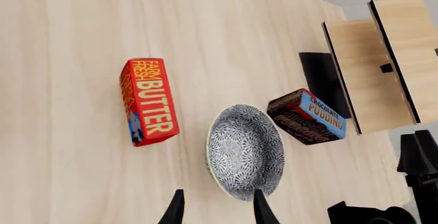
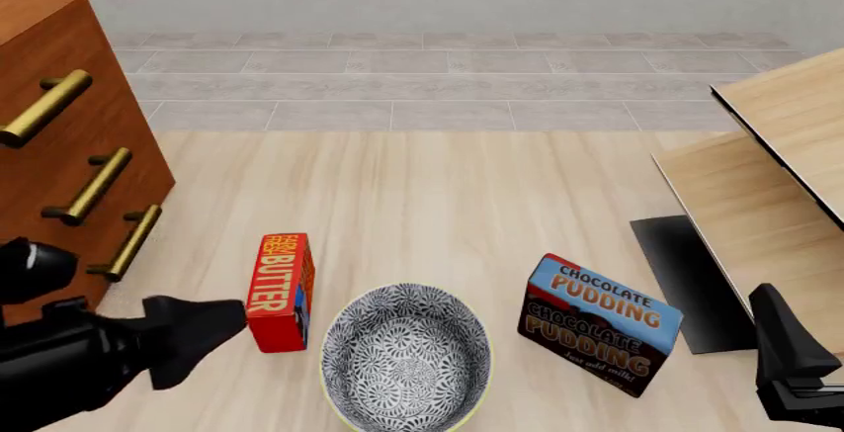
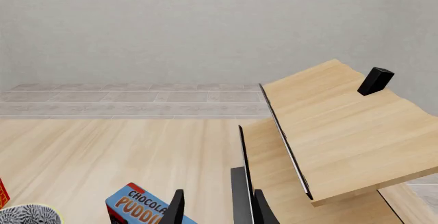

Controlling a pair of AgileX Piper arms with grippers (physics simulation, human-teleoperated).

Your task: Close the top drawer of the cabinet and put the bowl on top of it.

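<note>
- The cabinet (image 2: 66, 126) stands at the far left of your front view, a reddish-brown chest with three brass bar handles down its face.
- The top drawer (image 2: 40, 96) carries the uppermost handle; its front appears flush with the two lower fronts, though from this angle you cannot tell for certain.
- The bowl (image 2: 406, 358) sits upright on the pale wooden table (image 2: 436, 185) at the near centre, its grey-and-white floral inside facing up; the cabinet's top, cut off at the frame edge, shows nothing on it.
- A red butter box (image 2: 281, 291) stands on the table just left of the bowl, apart from it.
- A chocolate pudding box (image 2: 600, 323) stands tilted just right of the bowl, not touching it.
- Your left gripper (image 1: 216, 211) hangs above the bowl's near rim in the left wrist view; its two dark fingertips (image 1: 176, 208) are spread with a clear gap and hold nothing.
- Your right gripper (image 3: 217, 208) shows two dark fingertips apart with nothing between them, pointed toward the pale light-wood furniture (image 3: 342, 131) on the right of the table.
- A small black block (image 3: 375, 80) rests on that furniture's upper panel.
- In the front view the right arm (image 2: 792, 368) shows only at the lower right corner, well apart from the bowl.
</note>
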